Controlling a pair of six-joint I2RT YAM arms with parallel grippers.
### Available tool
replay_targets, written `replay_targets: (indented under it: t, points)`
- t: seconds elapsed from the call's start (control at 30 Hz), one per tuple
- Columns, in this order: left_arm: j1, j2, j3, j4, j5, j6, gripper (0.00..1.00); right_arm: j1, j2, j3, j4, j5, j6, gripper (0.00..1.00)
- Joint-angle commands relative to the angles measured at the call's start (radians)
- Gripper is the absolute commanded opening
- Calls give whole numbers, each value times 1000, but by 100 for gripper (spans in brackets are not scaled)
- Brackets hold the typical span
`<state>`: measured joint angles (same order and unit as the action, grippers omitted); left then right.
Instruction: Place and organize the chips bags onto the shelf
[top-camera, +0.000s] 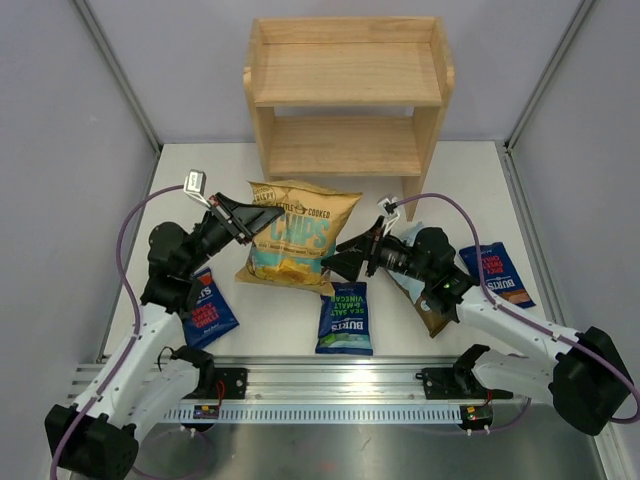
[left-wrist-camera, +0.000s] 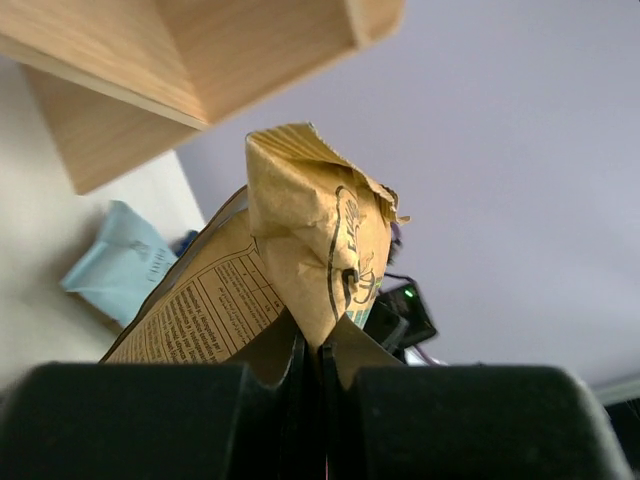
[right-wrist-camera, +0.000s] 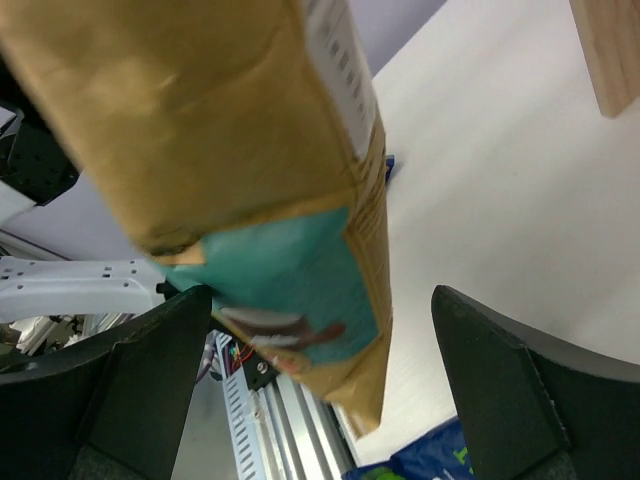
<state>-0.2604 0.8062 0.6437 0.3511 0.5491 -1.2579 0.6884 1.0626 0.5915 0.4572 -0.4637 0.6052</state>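
The large yellow chips bag (top-camera: 300, 235) is held up above the middle of the table, in front of the wooden shelf (top-camera: 345, 90). My left gripper (top-camera: 272, 212) is shut on its upper left corner; in the left wrist view the crumpled paper (left-wrist-camera: 320, 230) rises out of the closed jaws (left-wrist-camera: 322, 350). My right gripper (top-camera: 335, 265) is open at the bag's lower right corner. In the right wrist view the bag's teal bottom end (right-wrist-camera: 290, 290) hangs between the wide fingers (right-wrist-camera: 320, 300), touching neither.
A green-lettered Burts bag (top-camera: 345, 318) lies near the front middle. One red-lettered Burts bag (top-camera: 207, 310) lies under my left arm, another (top-camera: 497, 272) at the right. The light-blue and brown bag (top-camera: 430, 315) lies partly under my right arm. Both shelf tiers hold nothing.
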Motion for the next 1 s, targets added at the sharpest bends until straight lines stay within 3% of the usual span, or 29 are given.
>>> replay_targets:
  t: [0.0, 0.23, 0.43, 0.57, 0.6, 0.67, 0.77, 0.83, 0.87, 0.9, 0.97]
  points:
    - [-49, -2, 89, 49, -28, -47, 0, 16, 33, 45, 175, 43, -68, 99]
    - [-174, 69, 97, 164, -64, -123, 0, 16, 63, 11, 444, -93, -1, 99]
    - [-241, 142, 112, 218, -81, -149, 0, 20, 76, 42, 477, -147, -4, 99]
    - [-244, 145, 135, 155, -106, -86, 0, 20, 18, 22, 442, -93, -42, 74]
    - [-246, 137, 146, 100, -113, -57, 0, 20, 10, 16, 439, -79, -44, 62]
    - [-246, 131, 198, 30, -130, 55, 10, 20, -3, 11, 431, -82, -44, 55]
    - [-246, 134, 258, -87, -106, 239, 26, 20, -7, 33, 393, -142, -42, 33]
    - [-246, 131, 290, -136, -84, 372, 32, 20, -16, 36, 368, -148, -33, 27]
    - [-246, 125, 292, -139, -69, 412, 39, 20, -30, 37, 357, -147, -32, 26]
    - [-246, 123, 292, -141, -51, 458, 55, 20, -38, 40, 341, -145, -35, 25]
    - [-246, 110, 294, -172, -8, 615, 70, 20, -62, 66, 258, -148, -44, 24]
